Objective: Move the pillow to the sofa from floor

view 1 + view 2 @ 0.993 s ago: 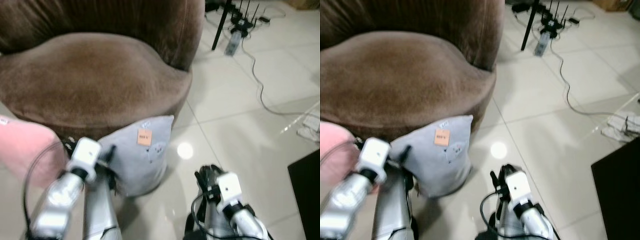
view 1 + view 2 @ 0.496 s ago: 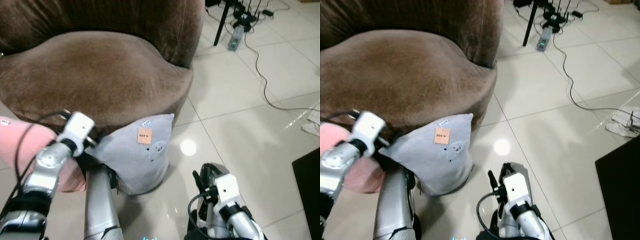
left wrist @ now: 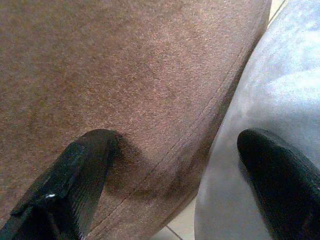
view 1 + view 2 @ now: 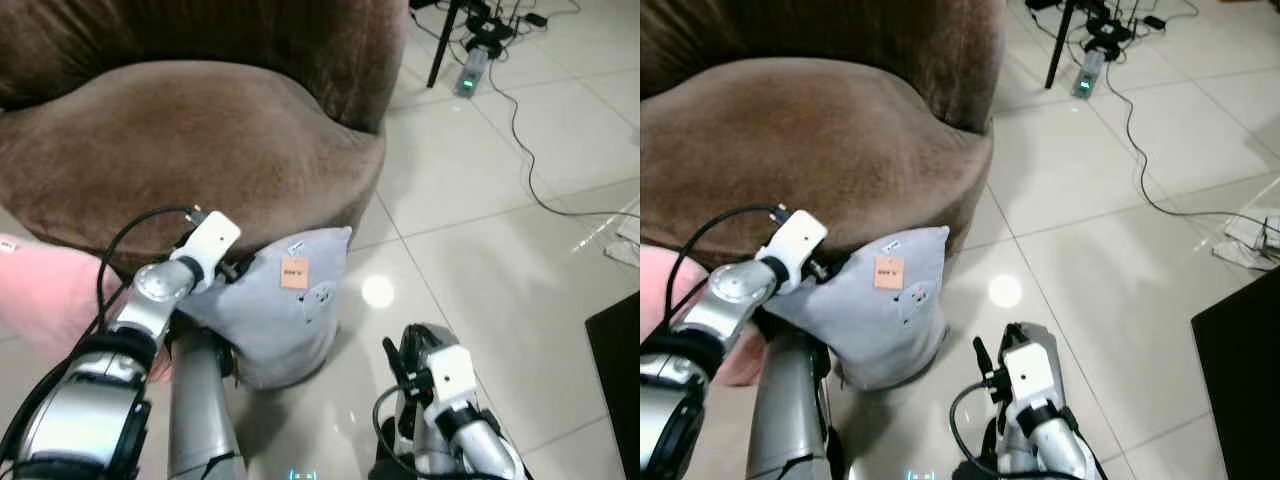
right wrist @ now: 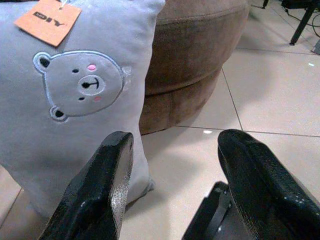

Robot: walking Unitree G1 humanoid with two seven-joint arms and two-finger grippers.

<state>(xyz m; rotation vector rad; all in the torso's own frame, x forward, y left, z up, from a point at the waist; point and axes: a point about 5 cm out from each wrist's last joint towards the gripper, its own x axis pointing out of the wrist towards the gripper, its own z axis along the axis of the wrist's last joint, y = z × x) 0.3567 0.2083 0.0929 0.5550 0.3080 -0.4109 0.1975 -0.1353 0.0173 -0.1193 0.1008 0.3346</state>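
A grey pillow (image 4: 290,325) with a bear face and an orange tag stands on the floor, leaning against the round brown sofa (image 4: 200,140). My left gripper (image 4: 240,268) is at the pillow's upper left edge, where it meets the sofa. In the left wrist view it (image 3: 175,175) is open, one finger (image 3: 75,185) over the sofa fabric and the other (image 3: 280,175) over the pillow (image 3: 280,90). My right gripper (image 4: 405,352) is low over the tiles to the pillow's right, open (image 5: 175,165), facing the pillow (image 5: 75,100).
A pink cushion (image 4: 50,300) lies at the left by the sofa. Cables, a tripod leg and a power strip (image 4: 470,60) are at the back right. A black object (image 4: 620,380) is at the right edge. Light tiled floor (image 4: 500,250) spreads to the right.
My left arm has swung forward and right, from beside the pink cushion to the pillow's top edge against the sofa. The right arm has barely moved.
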